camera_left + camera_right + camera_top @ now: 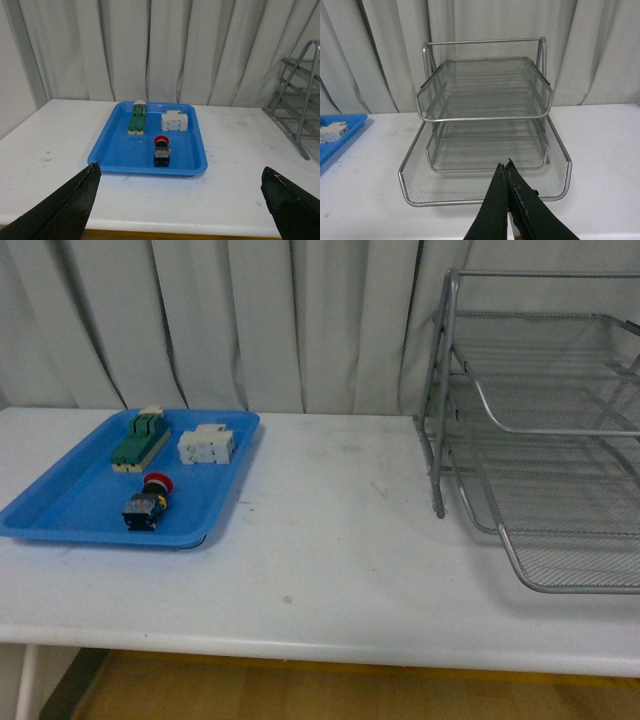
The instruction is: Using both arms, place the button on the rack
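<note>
The button (147,504), red cap on a black body with blue and yellow parts, lies near the front of a blue tray (60,502) at the table's left. In the left wrist view the button (162,150) sits well ahead of my left gripper (181,180), which is open and empty, fingertips wide apart. The silver two-tier mesh rack (545,440) stands on the right. In the right wrist view my right gripper (504,167) is shut with nothing in it, just before the rack's (485,120) lowest shelf. Neither arm shows in the front view.
On the blue tray (115,150) also lie a green-and-beige block (140,440) and a white block (207,445). White table (330,540) runs between tray and rack, its front edge close. Grey curtains hang behind.
</note>
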Available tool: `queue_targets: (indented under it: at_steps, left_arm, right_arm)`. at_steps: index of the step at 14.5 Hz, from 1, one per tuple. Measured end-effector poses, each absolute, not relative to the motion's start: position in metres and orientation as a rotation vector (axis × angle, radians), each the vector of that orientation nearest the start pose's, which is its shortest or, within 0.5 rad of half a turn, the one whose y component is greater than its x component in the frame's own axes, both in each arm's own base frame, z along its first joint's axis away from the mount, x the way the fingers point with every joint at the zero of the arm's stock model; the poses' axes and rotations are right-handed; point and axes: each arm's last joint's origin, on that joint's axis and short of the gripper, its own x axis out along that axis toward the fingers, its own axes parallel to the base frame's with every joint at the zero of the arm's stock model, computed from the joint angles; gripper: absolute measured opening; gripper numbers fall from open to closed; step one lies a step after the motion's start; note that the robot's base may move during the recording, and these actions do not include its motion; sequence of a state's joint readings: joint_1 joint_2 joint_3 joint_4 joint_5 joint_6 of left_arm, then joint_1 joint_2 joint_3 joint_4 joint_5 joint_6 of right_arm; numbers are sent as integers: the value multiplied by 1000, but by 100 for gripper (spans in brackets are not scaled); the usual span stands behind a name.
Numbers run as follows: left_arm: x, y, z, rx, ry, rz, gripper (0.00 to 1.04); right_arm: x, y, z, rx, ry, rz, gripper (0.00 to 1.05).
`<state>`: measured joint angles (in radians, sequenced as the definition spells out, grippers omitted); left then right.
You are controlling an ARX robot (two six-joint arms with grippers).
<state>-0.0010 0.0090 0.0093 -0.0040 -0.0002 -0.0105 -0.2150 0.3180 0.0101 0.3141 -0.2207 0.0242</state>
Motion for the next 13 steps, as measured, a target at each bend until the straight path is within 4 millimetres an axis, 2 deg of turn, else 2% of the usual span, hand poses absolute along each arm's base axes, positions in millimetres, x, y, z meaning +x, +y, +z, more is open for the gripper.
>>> queue_targets:
  at_steps: [4, 5, 7, 8, 12, 13]
  left_arm:
    - [98, 0, 166, -10, 4, -1, 98]
    - [98, 0, 166, -10, 3, -1, 98]
    - [98, 0, 166, -10, 4, -1, 98]
    - [98, 0, 166, -10, 4, -1, 98]
    - [98, 0, 166, -10, 3, -1, 98]
    - [98, 0, 166, -10, 3, -1, 98]
  right_arm:
    - [110, -6, 169, 7, -6, -16, 2]
    - [108, 2, 170, 5, -18, 29, 2]
    - [100, 0, 164, 3, 35, 0, 2]
    - [97, 0, 169, 3, -22, 1, 2]
    - [97, 0, 167, 3, -3, 0, 2]
    - [97, 0, 167, 2, -3, 0, 12]
